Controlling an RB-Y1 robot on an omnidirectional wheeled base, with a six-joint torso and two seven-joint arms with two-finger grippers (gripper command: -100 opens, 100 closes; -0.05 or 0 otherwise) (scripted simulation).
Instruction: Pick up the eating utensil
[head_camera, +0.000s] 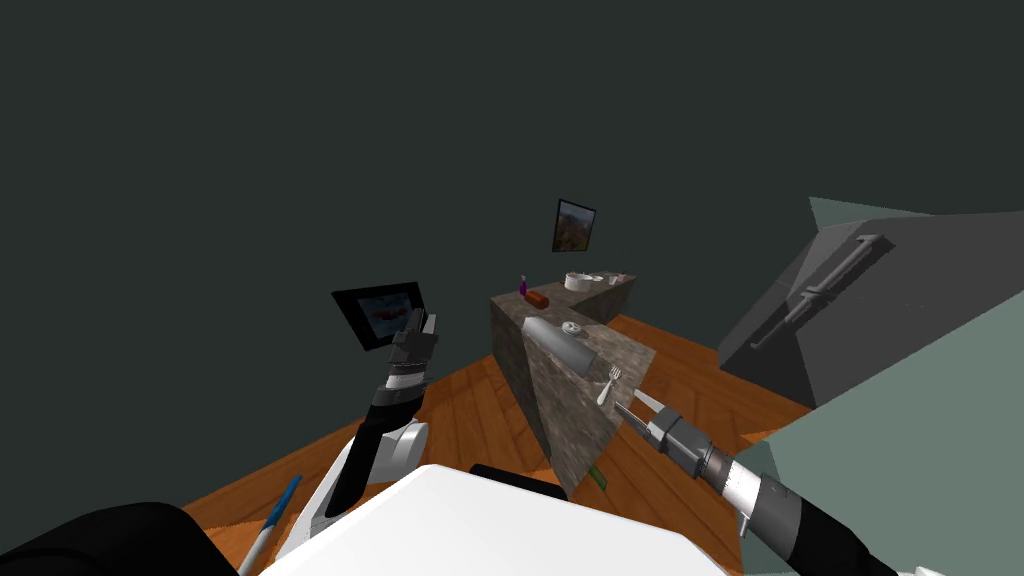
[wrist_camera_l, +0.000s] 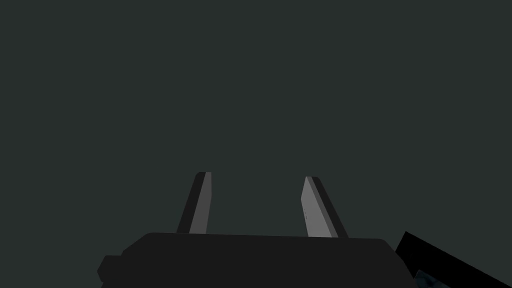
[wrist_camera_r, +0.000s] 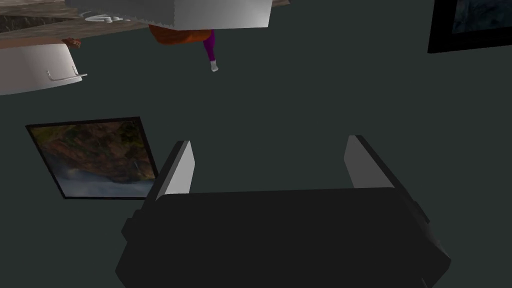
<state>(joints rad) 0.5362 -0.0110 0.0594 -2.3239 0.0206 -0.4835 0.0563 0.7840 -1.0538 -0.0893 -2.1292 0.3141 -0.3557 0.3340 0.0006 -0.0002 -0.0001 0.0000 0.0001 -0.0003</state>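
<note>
In the head view, the fork (head_camera: 608, 386) lay flat on the stone-patterned countertop (head_camera: 628, 350), close to its near corner, tines pointing away along the top. A grey rounded object (head_camera: 560, 345) sat just behind it, and further along, towards the far end, were an orange item (head_camera: 537, 299), a purple bottle (head_camera: 522, 285) and a white pot (head_camera: 580, 281). The right gripper (head_camera: 638, 407) hovered just beside the fork's handle end at the near edge, with its fingers spread and nothing in them. The left gripper (head_camera: 415, 325) was raised well apart from the counter.

In the left wrist view, the left gripper (wrist_camera_l: 256, 175) had its fingers parted and gripped nothing.

In the right wrist view, the right gripper (wrist_camera_r: 270, 141) was wide apart and empty. Beyond it were the grey object (wrist_camera_r: 200, 15), the purple bottle (wrist_camera_r: 210, 50) and the pot (wrist_camera_r: 35, 70).

The fork looked light, stiff and probably slick. Lying flat, it left little height to catch. The sensible hold seemed to be across the narrow handle near its middle, fingers brought low to the surface, since a loose pinch could let it pivot or slide.
</note>
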